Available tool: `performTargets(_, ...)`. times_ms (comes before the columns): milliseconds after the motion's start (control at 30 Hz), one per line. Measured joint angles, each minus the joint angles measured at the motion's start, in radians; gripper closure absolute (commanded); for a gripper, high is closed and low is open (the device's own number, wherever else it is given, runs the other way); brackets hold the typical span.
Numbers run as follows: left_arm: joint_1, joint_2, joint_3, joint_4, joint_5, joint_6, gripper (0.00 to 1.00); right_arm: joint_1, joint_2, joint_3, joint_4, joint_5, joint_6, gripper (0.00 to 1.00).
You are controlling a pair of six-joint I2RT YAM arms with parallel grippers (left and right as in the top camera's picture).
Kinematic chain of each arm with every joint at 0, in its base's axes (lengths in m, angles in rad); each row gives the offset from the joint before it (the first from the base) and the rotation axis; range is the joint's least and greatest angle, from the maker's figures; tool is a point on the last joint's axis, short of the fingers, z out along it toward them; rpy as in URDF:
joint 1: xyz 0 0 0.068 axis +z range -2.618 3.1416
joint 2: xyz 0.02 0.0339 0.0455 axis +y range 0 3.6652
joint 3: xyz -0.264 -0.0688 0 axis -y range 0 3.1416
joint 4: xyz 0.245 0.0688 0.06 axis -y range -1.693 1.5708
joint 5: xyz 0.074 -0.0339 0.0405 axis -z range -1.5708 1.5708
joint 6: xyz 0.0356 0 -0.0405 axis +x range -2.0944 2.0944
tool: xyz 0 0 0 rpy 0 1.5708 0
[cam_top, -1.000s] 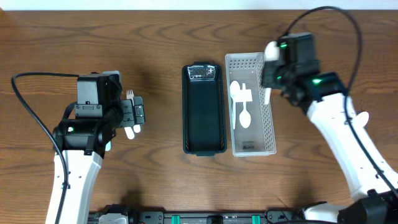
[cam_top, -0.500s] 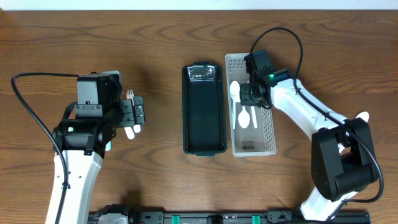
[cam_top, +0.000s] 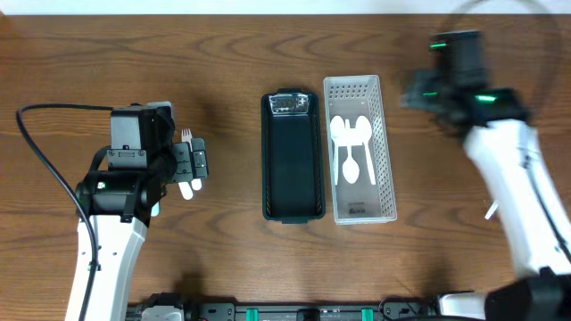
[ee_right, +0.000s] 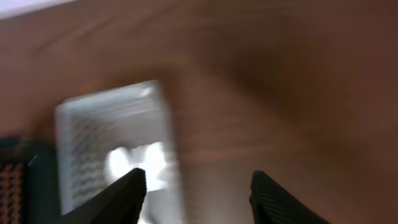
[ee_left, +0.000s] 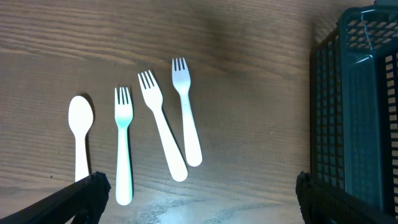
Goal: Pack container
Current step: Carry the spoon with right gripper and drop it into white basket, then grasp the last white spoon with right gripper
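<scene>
We record one black container (cam_top: 292, 156) at table centre, empty, and just beside it on the right one white basket (cam_top: 389, 169) holding white spoons (cam_top: 351, 147). Left of the container, below the left gripper (ee_left: 199, 202), three forks (ee_left: 163, 134) and one loose spoon (ee_left: 81, 118) lie on the wood; its fingers stand wide and empty. The right gripper (ee_right: 196, 199), blurred, hangs off the basket's far right corner, fingers spread, holding nothing
</scene>
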Motion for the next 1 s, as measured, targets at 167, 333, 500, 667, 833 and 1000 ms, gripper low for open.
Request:
performTargets(167, 0.000, 0.000, 0.000, 0.000, 0.000, 0.000, 0.02, -0.225, 0.023, -0.020, -0.129, 0.031, 0.047, 0.29)
performTargets(333, 0.000, 0.000, 0.000, 0.000, 0.000, 0.000, 0.02, -0.389, 0.107, -0.109, -0.120, 0.032, 0.051, 0.25)
performTargets(500, 0.000, 0.000, 0.000, 0.000, 0.000, 0.000, 0.02, -0.485, 0.192, -0.190, -0.069, 0.029, 0.027, 0.24)
performTargets(667, 0.000, 0.000, 0.000, 0.000, 0.000, 0.000, 0.02, -0.547, 0.268, -0.221, -0.019, 0.011, -0.020, 0.24)
performTargets(833, 0.000, 0.000, 0.000, 0.000, 0.000, 0.000, 0.02, -0.575, 0.315, -0.221, 0.019, -0.015, -0.068, 0.24)
performTargets(1000, 0.000, 0.000, 0.000, 0.000, 0.000, 0.000, 0.02, -0.577, 0.338, -0.222, 0.044, -0.029, -0.097, 0.24)
